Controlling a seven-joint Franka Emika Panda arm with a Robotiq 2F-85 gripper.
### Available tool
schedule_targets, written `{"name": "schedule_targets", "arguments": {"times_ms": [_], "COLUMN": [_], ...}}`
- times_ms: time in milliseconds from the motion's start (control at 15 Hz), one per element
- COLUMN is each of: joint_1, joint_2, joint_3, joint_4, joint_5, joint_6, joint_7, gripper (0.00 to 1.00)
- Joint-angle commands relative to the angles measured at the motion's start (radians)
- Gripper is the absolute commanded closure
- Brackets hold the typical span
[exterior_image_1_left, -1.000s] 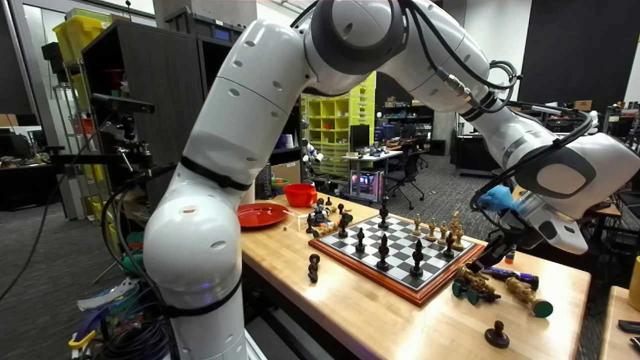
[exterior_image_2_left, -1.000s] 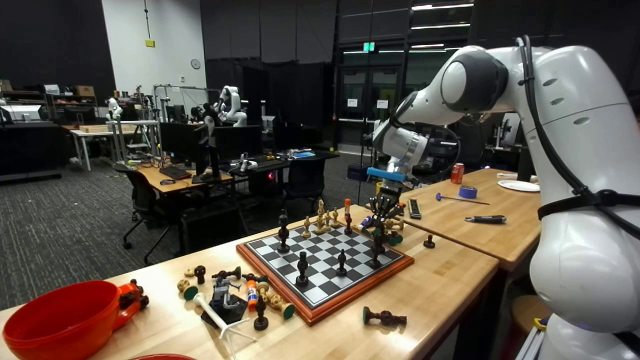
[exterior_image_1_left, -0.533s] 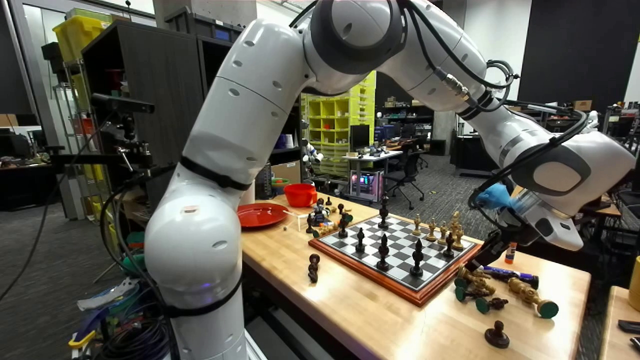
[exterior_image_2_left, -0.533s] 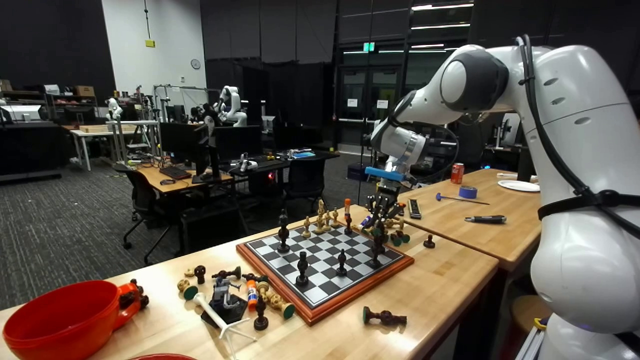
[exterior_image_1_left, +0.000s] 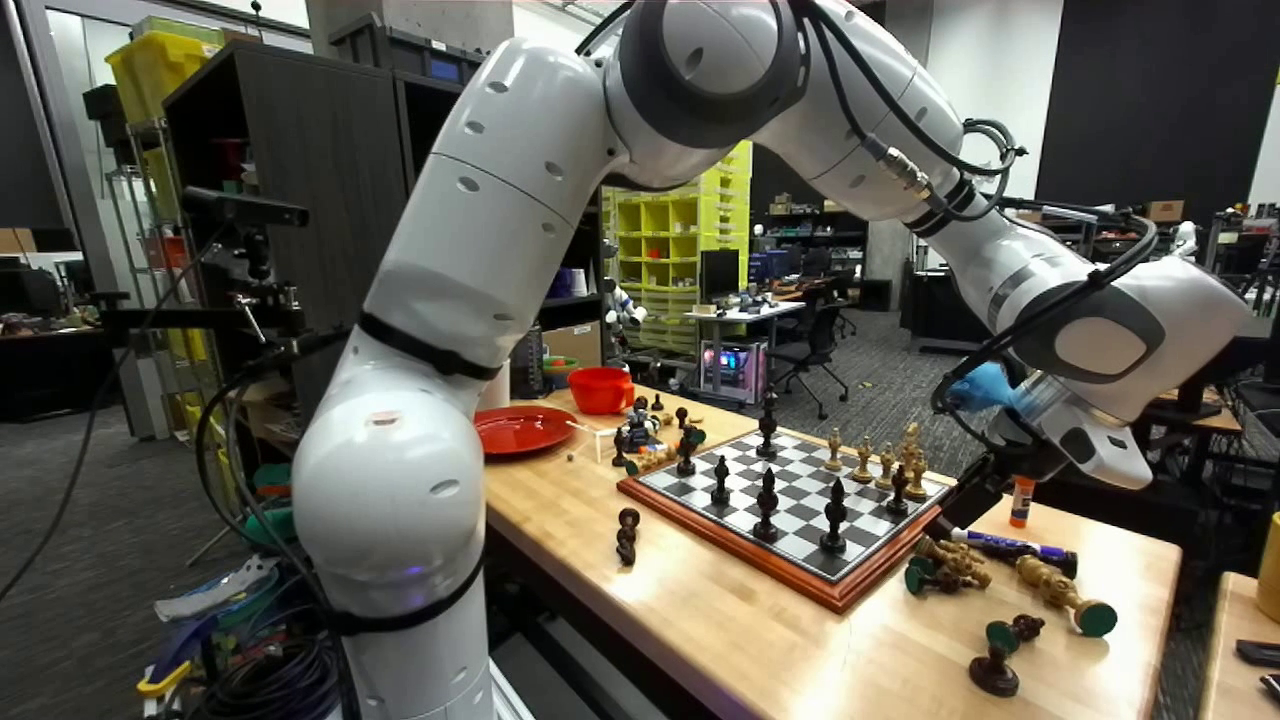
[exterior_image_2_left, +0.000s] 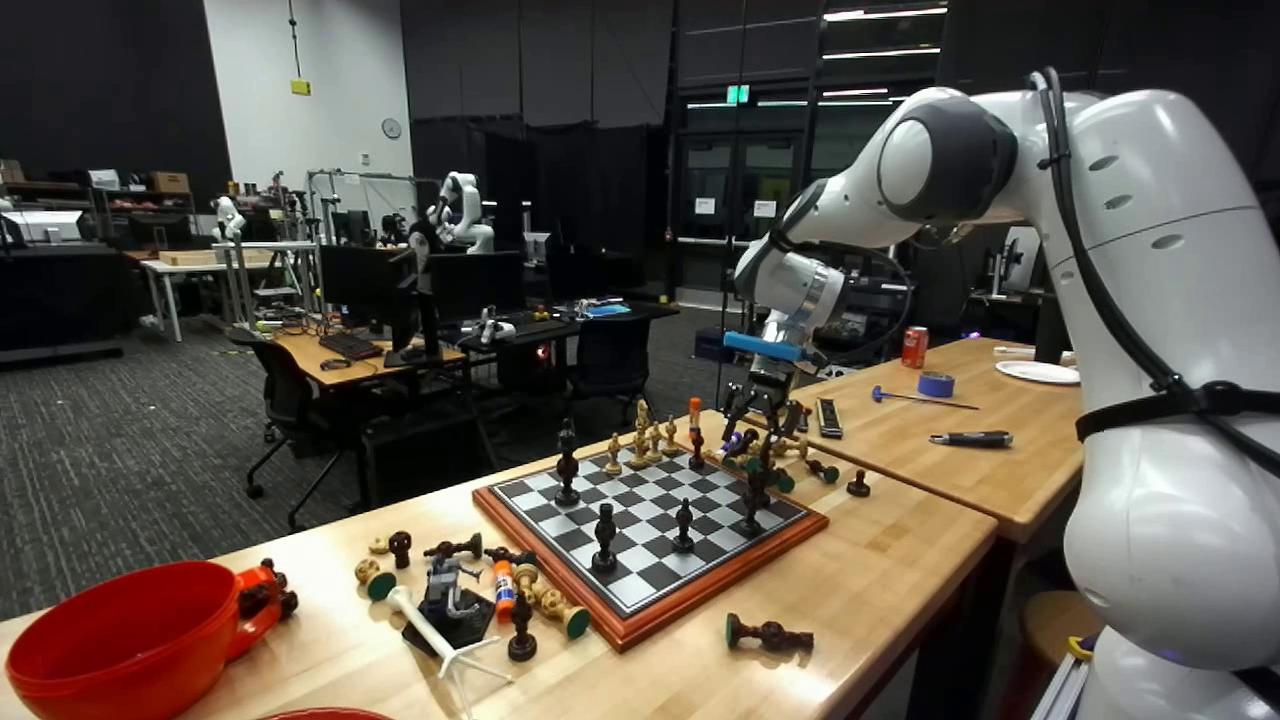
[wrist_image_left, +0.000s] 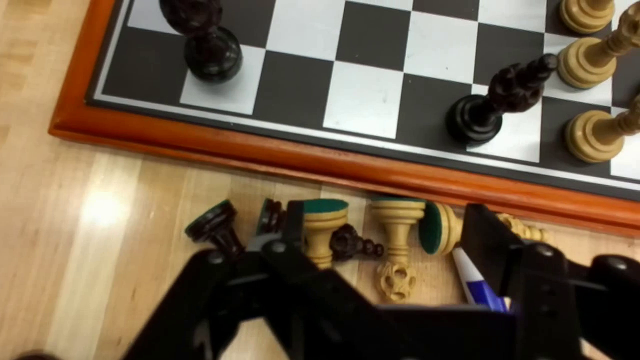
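Note:
My gripper (wrist_image_left: 385, 209) is open low over a heap of fallen chess pieces beside the chessboard (wrist_image_left: 300, 156). Between its fingers lies a light piece (wrist_image_left: 398, 212), base toward the board. A second light piece (wrist_image_left: 324, 227) is partly covered by the left finger (wrist_image_left: 295, 217), with the head of a dark piece (wrist_image_left: 350, 242) beside it. Close to the right finger (wrist_image_left: 482, 225) lie a third light piece (wrist_image_left: 442, 227) and a blue-and-white marker (wrist_image_left: 480, 282). Farther left rests a dark piece (wrist_image_left: 215, 225). In an exterior view the gripper (exterior_image_2_left: 752, 430) hovers behind the board's corner.
Dark and light pieces stand on the board. A small dark pawn (exterior_image_1_left: 994, 672) stands near the table edge, and a glue stick (exterior_image_1_left: 1021, 502) stands behind the heap. A lying dark piece (exterior_image_2_left: 768, 634), a red bowl (exterior_image_1_left: 600, 390) and a red plate (exterior_image_1_left: 525, 430) are farther off.
My gripper has opened and shifted slightly toward the board. A dark piece from the heap has rolled away to beside the standing pawn, and the marker tip is now uncovered.

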Motion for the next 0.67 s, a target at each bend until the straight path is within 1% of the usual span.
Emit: {"name": "schedule_targets", "arguments": {"times_ms": [0, 600], "joint_1": [0.008, -0.012], "joint_2": [-0.019, -0.022], "joint_3": [0.005, -0.017], "joint_4": [-0.013, -0.029], "joint_5": [0.001, -0.001], "joint_6": [0.009, 0.011], "joint_7": [-0.008, 0.003], "gripper": [0.0, 0.0]}}
